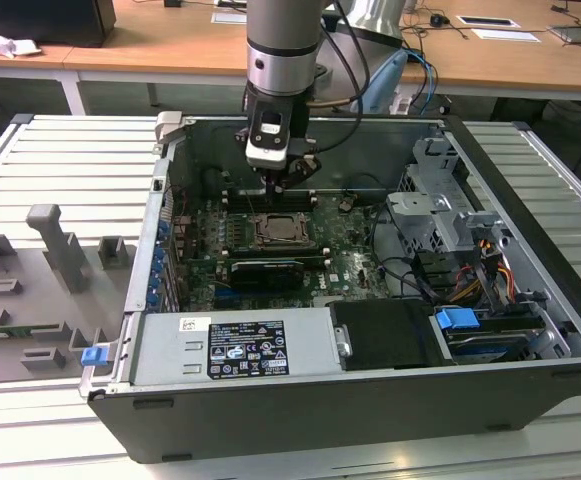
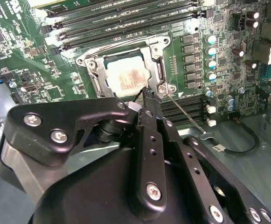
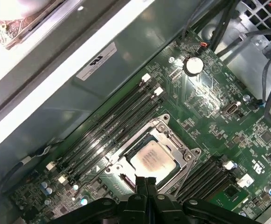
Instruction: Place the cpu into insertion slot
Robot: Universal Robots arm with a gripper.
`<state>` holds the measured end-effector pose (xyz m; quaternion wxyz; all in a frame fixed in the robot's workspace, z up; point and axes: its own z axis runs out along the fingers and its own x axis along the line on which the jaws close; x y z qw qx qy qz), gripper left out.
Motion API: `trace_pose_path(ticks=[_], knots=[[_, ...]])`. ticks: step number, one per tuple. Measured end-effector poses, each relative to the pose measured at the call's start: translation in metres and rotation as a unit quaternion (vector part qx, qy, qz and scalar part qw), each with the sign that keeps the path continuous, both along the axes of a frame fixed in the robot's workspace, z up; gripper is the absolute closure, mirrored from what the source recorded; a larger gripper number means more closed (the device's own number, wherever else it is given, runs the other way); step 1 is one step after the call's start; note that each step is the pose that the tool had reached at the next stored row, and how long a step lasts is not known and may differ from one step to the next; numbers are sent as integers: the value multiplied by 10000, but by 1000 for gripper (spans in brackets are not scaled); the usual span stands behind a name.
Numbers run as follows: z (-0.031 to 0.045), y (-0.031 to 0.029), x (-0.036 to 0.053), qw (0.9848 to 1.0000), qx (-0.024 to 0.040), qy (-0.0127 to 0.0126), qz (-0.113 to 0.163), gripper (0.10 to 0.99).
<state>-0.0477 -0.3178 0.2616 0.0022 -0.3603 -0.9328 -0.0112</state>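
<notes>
Grey holder blocks (image 1: 58, 245) sit at the exterior view's left, outside the open computer case (image 1: 300, 415). Further right, over the motherboard, the gripper (image 1: 275, 185) hangs just above the insertion slot (image 1: 282, 230). In both wrist views the cpu (image 3: 150, 158) lies flat inside the slot's metal frame and the fingers (image 3: 142, 183) are pressed together, empty, so placing looks done.
</notes>
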Motion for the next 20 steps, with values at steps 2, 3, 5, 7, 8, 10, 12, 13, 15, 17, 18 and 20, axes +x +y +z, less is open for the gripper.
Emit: trace_pose_path(ticks=[2,3,5,7,8,10,12,13,15,17,18,20], knots=[[0,0,0,10000,0,0,77,980],[0,0,0,9999,0,0,105,980],[0,0,0,9998,0,0,190,980],[0,0,0,9997,0,0,260,980],[0,0,0,9996,0,0,295,980],[0,0,0,9992,0,0,404,980],[0,0,0,9989,0,0,460,980],[0,0,0,9987,0,0,505,980],[0,0,0,9967,0,0,806,980],[0,0,0,9941,0,0,1088,980],[0,0,0,9938,0,0,1116,980],[0,0,0,9931,0,0,1173,980]])
